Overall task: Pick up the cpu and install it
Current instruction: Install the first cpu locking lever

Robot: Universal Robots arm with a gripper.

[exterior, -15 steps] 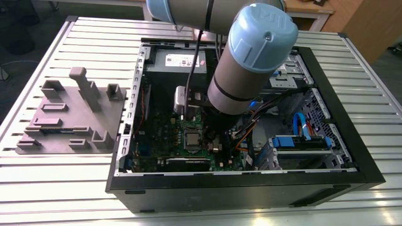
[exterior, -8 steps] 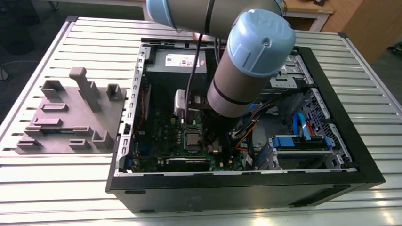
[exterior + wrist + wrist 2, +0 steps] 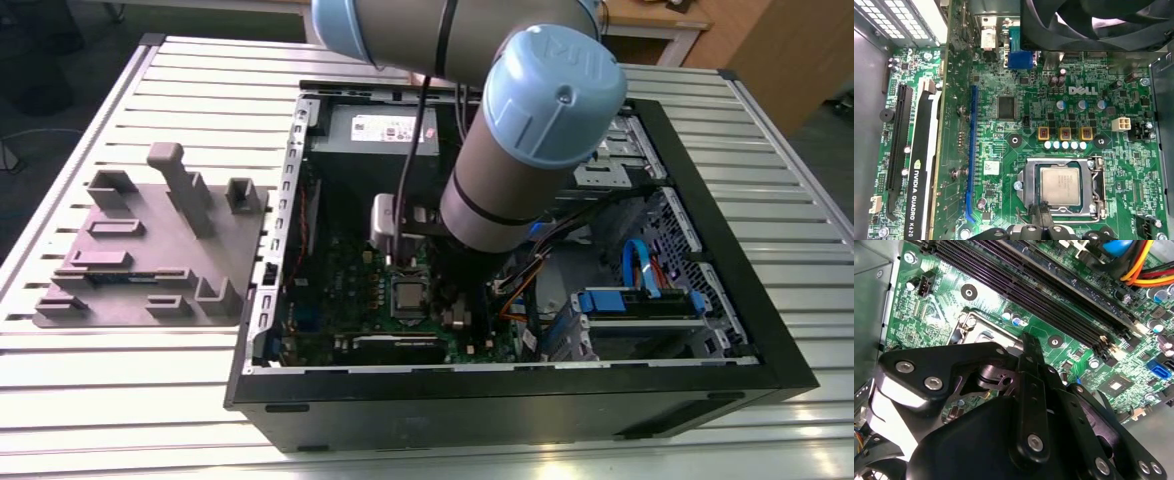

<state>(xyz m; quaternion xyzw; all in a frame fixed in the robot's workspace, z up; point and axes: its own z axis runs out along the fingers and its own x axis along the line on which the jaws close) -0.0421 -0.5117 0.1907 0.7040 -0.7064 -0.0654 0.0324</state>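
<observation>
The cpu, a small silvery square chip, lies flat inside the metal-framed socket of the green board. In the exterior view it is a grey square in the open computer case, just under the arm. My gripper hangs low over the socket's edge next to the cpu, its fingertips drawn together with nothing between them. In the second wrist view the black gripper covers most of the socket and hides the cpu.
A graphics card stands beside the socket and a black fan sits beyond it. Memory slots run along the board. Orange and blue cables fill the case's right. A grey fixture plate lies on the slatted table.
</observation>
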